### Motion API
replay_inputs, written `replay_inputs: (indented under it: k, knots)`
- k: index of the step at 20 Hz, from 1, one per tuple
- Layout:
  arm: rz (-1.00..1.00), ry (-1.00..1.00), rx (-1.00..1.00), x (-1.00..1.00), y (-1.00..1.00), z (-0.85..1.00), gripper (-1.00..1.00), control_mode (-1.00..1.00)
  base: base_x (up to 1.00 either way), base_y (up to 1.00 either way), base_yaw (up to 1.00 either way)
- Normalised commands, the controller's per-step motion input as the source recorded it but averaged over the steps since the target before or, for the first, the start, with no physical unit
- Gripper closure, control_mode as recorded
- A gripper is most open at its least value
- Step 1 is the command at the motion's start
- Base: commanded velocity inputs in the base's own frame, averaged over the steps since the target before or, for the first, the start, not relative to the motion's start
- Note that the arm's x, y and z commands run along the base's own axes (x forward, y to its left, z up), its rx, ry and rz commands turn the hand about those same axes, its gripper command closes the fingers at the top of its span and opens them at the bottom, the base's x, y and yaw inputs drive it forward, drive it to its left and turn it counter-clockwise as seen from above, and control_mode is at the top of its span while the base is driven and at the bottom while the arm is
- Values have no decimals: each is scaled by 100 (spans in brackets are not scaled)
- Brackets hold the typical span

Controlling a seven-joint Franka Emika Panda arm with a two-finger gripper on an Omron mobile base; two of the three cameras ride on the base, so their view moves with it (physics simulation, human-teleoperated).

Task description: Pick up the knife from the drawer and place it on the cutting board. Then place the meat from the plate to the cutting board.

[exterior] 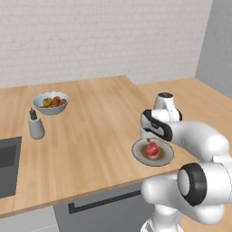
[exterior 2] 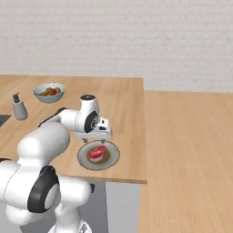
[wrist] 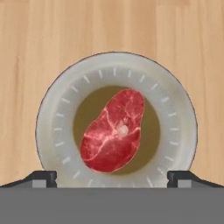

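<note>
Hovering with jaws wide above the meat [wrist: 113, 131] in the middle of the plate [wrist: 179, 109] near the bench [exterior: 90, 136] edge; closing off-centre could push the plate off.

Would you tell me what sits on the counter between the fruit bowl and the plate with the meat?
Nothing: in the left base view, bare wooden counter runs from the fruit bowl to the plate.

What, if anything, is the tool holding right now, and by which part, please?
Nothing is held. The tool stands open above the meat, which lies untouched in the middle of the plate; the tips sit wide apart at either side.
</note>
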Motion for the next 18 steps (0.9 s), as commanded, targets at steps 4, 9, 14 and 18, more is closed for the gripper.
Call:
replay_inputs:
  k: [4, 9, 14, 18]
  knots:
    - [-9, 34, 0, 23, 0, -62, -100, -100, 0, 0, 0]
    - [-18, 14, 0, 0, 0, -49, -100, -100, 0, 0, 0]
    - [-26, -4, 0, -12, 0, -32, -100, -100, 0, 0, 0]
    - [-19, -3, 0, 6, 0, -21, -100, -100, 0, 0, 0]
